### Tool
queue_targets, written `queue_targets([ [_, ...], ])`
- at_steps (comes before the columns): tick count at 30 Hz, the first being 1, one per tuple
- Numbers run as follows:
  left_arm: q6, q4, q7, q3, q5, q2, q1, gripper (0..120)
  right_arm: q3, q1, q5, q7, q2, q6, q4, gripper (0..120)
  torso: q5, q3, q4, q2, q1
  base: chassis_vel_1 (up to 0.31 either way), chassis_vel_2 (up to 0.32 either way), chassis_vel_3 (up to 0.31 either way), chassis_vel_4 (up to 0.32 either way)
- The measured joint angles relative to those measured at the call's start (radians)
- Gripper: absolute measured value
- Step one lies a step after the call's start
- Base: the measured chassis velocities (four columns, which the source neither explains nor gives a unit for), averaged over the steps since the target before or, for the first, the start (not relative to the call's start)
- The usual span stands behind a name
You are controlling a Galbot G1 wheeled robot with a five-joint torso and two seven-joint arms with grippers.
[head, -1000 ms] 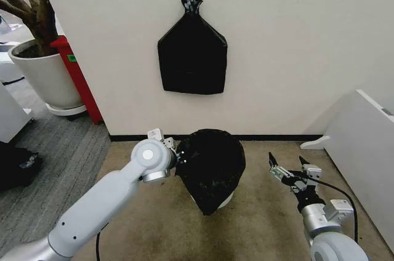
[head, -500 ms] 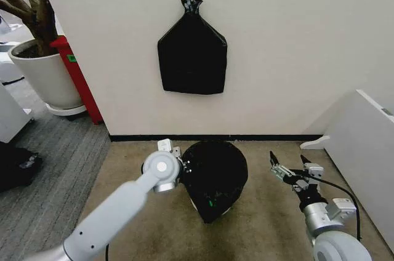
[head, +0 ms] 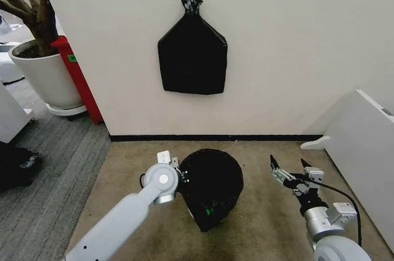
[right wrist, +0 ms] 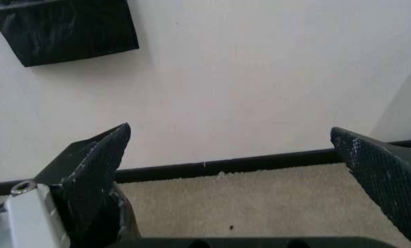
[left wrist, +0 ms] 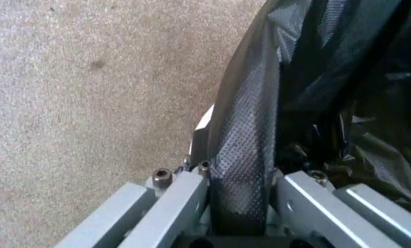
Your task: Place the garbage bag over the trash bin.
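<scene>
The glossy black garbage bag (head: 211, 187) sits spread open-mouthed over the bin's rim on the carpet in front of the wall, and the trash bin is hidden beneath it. My left gripper (head: 180, 176) is at the bag's left edge, shut on the plastic. In the left wrist view a textured strip of the crinkled garbage bag (left wrist: 343, 103) runs between the gripper's sides, with a pale sliver (left wrist: 203, 123) showing behind it. My right gripper (head: 287, 161) hangs open to the right of the bag, apart from it, fingers spread wide (right wrist: 230, 129) and holding nothing.
A flat black bundle (head: 192, 58) with a knotted neck hangs on the wall above. A white plant pot (head: 46, 79) and a red panel (head: 79, 79) stand at the far left. A white board (head: 363, 150) lies along the right.
My left arm has drawn lower and nearer, pulling the bag's left edge down; the bag sits slightly lower. The right gripper has barely moved.
</scene>
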Motion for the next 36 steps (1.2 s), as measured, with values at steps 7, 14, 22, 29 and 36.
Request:
queue_targets([
  [7,0.002,0.001,0.001,0.0,0.005,0.0,0.001,15,0.005,0.0,0.002,0.0,-0.003,0.0,0.001,100,0.0001,0.0,0.0,0.0,0.0,0.0,0.0,0.0,0.0],
  [14,0.004,-0.039,-0.013,0.012,0.003,0.021,0.002,54,0.018,0.005,0.023,0.002,-0.018,-0.006,0.019,100,-0.0006,0.0,-0.0004,0.0,0.0,0.0,0.0,0.0,0.0],
  [22,0.004,-0.137,-0.044,-0.002,-0.037,0.055,0.013,86,-0.004,0.011,0.03,0.025,-0.022,-0.024,0.056,100,-0.0003,0.0,-0.0001,0.0,0.0,0.0,0.0,0.0,0.0],
  [29,-0.015,-0.214,0.074,-0.056,0.01,0.095,0.058,100,-0.021,0.012,0.039,0.058,-0.033,-0.045,0.09,100,-0.0003,0.0,-0.0002,0.0,0.0,0.0,0.0,0.0,0.0],
  [36,-0.234,-0.257,0.538,-0.142,0.559,0.209,0.202,100,-0.031,-0.013,0.011,0.065,-0.036,-0.057,0.118,100,-0.0006,0.0,0.0,0.0,0.0,0.0,0.0,0.0,0.0],
])
